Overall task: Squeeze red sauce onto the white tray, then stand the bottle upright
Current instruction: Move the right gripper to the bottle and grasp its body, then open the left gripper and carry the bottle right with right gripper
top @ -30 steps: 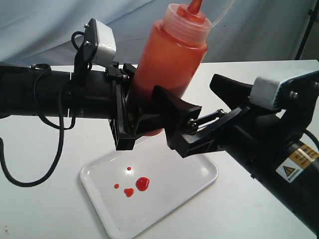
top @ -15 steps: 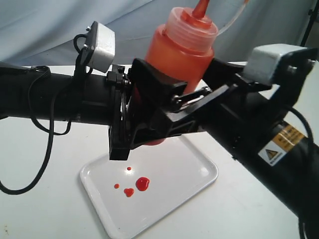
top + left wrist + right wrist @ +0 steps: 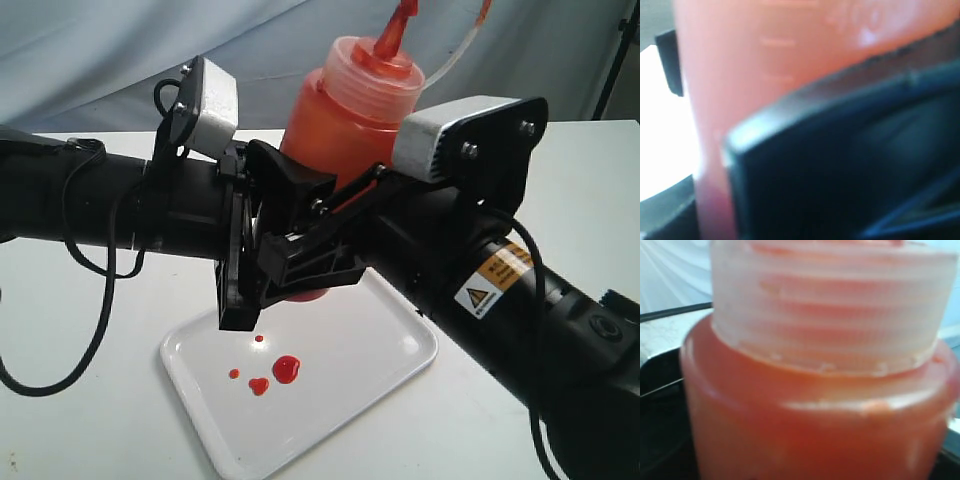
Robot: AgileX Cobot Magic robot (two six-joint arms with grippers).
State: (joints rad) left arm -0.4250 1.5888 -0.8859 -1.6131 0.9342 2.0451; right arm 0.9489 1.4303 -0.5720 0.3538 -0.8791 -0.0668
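The bottle (image 3: 345, 115) hangs nearly upright above the white tray (image 3: 395, 350), nozzle (image 3: 395, 30) pointing up. My left gripper (image 3: 275, 270) is shut on its lower body from the left. From the right, my right gripper (image 3: 325, 185) has closed round the bottle's middle, its front finger (image 3: 290, 185) lying against the body; the far finger is hidden. Red sauce (image 3: 286, 369) lies on the tray as one larger blob and a few small drops. The bottle (image 3: 765, 65) fills the left wrist view, with a dark finger (image 3: 850, 165) of the other gripper across it. Its ribbed cap (image 3: 830, 305) fills the right wrist view.
The tray sits on a white table (image 3: 80, 420) with a pale cloth backdrop (image 3: 100, 60) behind. Both black arms cross above the tray; a cable (image 3: 95, 330) loops down from the left arm. A thin tether (image 3: 450, 55) trails from the nozzle.
My right arm has swung in from the right and its jaws have come round the bottle and narrowed onto it. The bottle has tipped slightly more upright; the left grip is unchanged.
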